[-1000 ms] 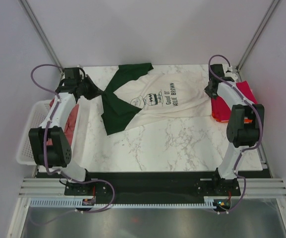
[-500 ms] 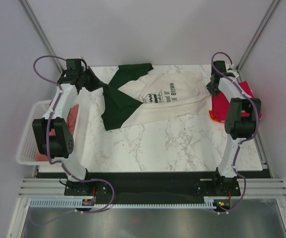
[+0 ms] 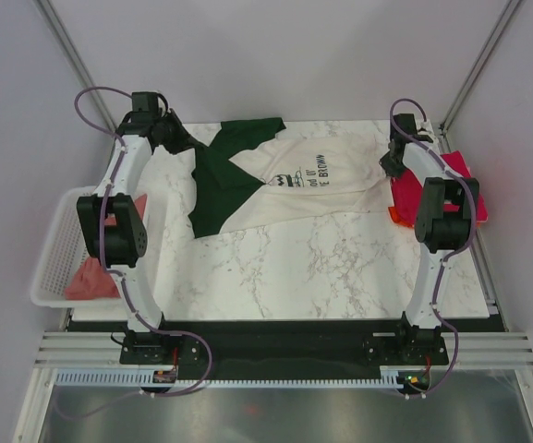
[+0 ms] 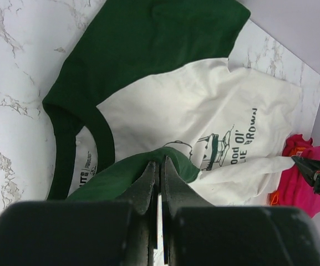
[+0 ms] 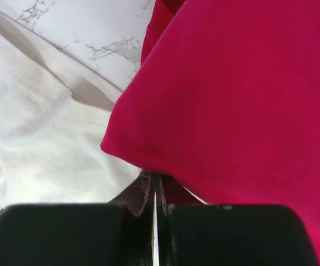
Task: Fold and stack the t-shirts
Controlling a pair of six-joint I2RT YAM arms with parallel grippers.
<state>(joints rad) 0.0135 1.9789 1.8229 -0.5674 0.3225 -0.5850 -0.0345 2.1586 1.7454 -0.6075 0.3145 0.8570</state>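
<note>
Cream tee [image 3: 340, 189] | left wrist: left pincer [image 4: 160, 164] clamps green cloth | overhead: unclear

Cream tee [image 3: 340, 189] — green sleeves, dark green print — magenta tee [image 3: 466, 180], white-marbled table [image 3: 340, 268].

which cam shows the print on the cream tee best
Left wrist: the print on the cream tee sits mid-frame, drawing and lettering large, though a fold hides part. Top external shows it small and partly folded under. Right wrist shows mostly magenta cloth.
</note>
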